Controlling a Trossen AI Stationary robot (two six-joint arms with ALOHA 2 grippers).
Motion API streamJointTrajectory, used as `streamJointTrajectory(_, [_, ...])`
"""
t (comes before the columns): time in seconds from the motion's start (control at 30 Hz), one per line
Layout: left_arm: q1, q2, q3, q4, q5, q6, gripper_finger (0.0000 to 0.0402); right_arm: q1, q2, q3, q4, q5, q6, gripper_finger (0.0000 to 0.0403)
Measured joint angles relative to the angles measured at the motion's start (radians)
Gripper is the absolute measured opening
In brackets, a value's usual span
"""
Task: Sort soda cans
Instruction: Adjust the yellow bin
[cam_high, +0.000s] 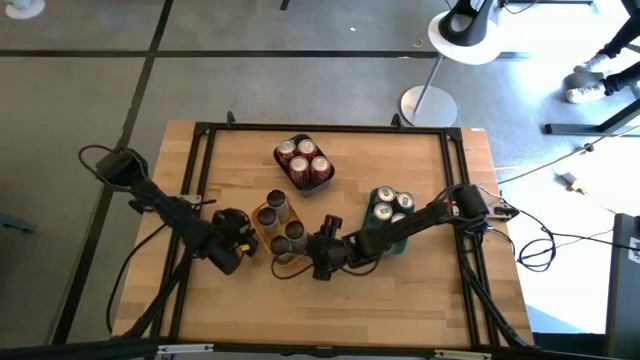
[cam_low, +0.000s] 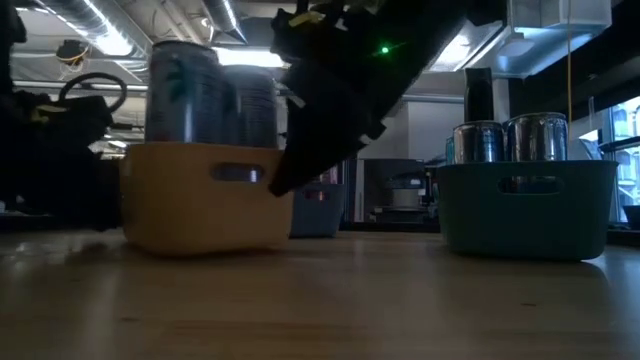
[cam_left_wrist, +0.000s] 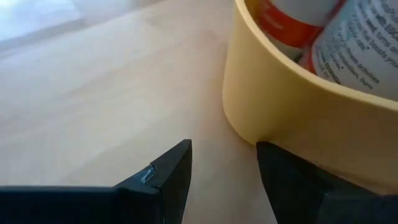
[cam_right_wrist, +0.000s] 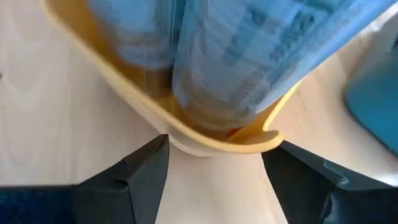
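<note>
A yellow tray (cam_high: 268, 226) near the table's middle holds dark-topped soda cans (cam_high: 292, 231); the low view shows them standing upright (cam_low: 185, 90). My left gripper (cam_high: 248, 242) is open, low at the tray's left side, and the tray wall (cam_left_wrist: 292, 118) is right beside one finger. My right gripper (cam_high: 306, 256) is open at the tray's near right corner, and its fingers stand on either side of the rim's corner (cam_right_wrist: 217, 144). Red cans (cam_high: 304, 160) stand in a dark tray, silver cans (cam_high: 393, 205) in a teal tray (cam_low: 525, 205). My left gripper (cam_left_wrist: 224, 169) has one finger (cam_left_wrist: 292, 180) right against the foot of the yellow tray's outer wall; I cannot tell whether it touches. My right gripper (cam_right_wrist: 214, 169) comes in slanting downward with the tray's corner between its fingertips; I cannot tell whether either finger (cam_right_wrist: 146, 168) touches the rim.
The dark tray stands toward the far edge, the teal tray toward the right edge under my right arm (cam_high: 430, 215). A black frame (cam_high: 330, 128) runs round the table. Bare wood (cam_high: 340, 310) lies along the near side and at the far left.
</note>
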Motion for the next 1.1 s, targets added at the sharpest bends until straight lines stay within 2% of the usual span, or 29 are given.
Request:
streamJointTrajectory(0.5, [0.135,-0.001,0.000,-0.027,-0.015,0.080,0.0177,-0.001,0.073,0.000,0.183,-0.075,0.002,0.0255])
streamJointTrajectory(1.1, [0.222,-0.001,0.000,-0.050,-0.122,0.177,0.0177,-0.014,0.075,-0.001,0.291,-0.090,-0.002,0.0255])
